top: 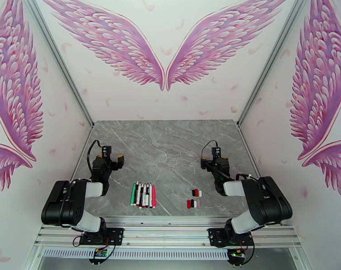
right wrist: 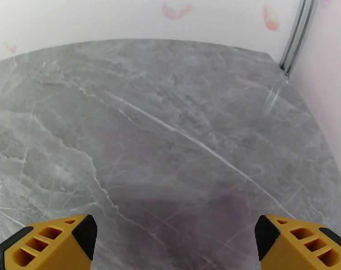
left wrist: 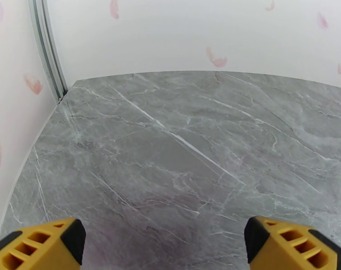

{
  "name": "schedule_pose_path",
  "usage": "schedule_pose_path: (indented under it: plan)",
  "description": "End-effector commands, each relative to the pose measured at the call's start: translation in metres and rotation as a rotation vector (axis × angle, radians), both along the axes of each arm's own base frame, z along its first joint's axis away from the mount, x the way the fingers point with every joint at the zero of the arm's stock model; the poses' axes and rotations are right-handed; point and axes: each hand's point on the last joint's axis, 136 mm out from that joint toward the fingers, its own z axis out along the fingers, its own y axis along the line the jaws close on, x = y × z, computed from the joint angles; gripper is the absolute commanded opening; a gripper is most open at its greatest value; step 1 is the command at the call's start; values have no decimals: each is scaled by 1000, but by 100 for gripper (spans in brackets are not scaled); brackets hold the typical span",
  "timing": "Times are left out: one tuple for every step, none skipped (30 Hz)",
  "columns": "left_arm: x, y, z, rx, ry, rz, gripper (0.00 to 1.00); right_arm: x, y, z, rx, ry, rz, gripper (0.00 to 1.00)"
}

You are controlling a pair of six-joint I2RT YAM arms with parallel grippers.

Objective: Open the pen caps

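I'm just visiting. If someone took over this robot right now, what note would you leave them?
Left gripper: open, empty, over the grey marble-look tabletop.
Right gripper: open, empty.
Slim white-barrelled marker pens: lying side by side near the front edge, between the arms.
Small red, black and whitish plastic caps: two short rows to the right, apart from the pens.
Done: caps look removed.
Left: probably nothing; the pens are too small to confirm each one.
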Motion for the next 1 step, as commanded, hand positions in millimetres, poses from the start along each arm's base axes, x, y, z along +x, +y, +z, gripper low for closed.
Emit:
schedule_pose_path:
  plan:
    - [5,0,8,-1,-18,6,99,6,4,20,32,-83,24,99]
